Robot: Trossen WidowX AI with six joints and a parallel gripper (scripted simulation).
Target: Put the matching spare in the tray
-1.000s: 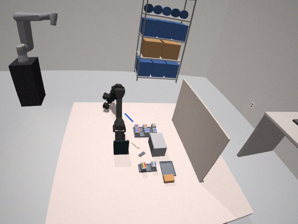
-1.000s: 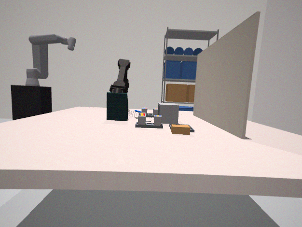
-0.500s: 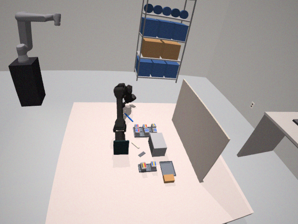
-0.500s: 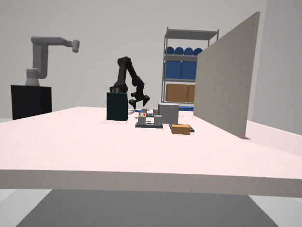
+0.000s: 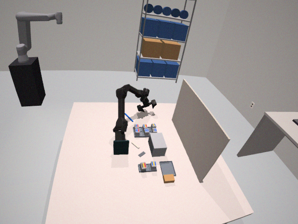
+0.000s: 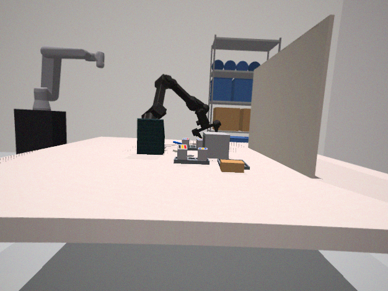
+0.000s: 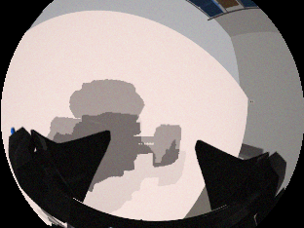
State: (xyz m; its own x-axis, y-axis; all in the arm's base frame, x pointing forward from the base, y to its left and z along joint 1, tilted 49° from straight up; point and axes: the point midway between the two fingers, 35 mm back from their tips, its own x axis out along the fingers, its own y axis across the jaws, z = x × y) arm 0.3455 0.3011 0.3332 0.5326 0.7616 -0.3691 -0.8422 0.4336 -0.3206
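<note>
My gripper (image 5: 146,106) (image 6: 206,129) (image 7: 154,140) is open and empty. It hangs above the table behind the grey box-shaped mounted unit (image 5: 157,144) (image 6: 216,144), pointing down at bare table and its own shadow in the wrist view. Six spares with coloured stripes stand in a holder (image 5: 144,129) just behind the unit. Two more spares, a left one (image 5: 143,165) (image 6: 181,151) and a right one (image 5: 153,164) (image 6: 202,152), stand in a holder in front of it. The dark tray (image 5: 167,167) (image 6: 247,166) lies right of those, with an orange block (image 5: 168,178) (image 6: 232,165) at its near end. The unit's back face is hidden.
A tall beige panel (image 5: 197,127) (image 6: 288,103) stands along the right of the table. The arm's dark base (image 5: 121,147) (image 6: 150,136) is left of the unit. A blue pen (image 5: 128,117), a thin rod (image 5: 135,145) and a small grey plate (image 5: 142,153) lie nearby.
</note>
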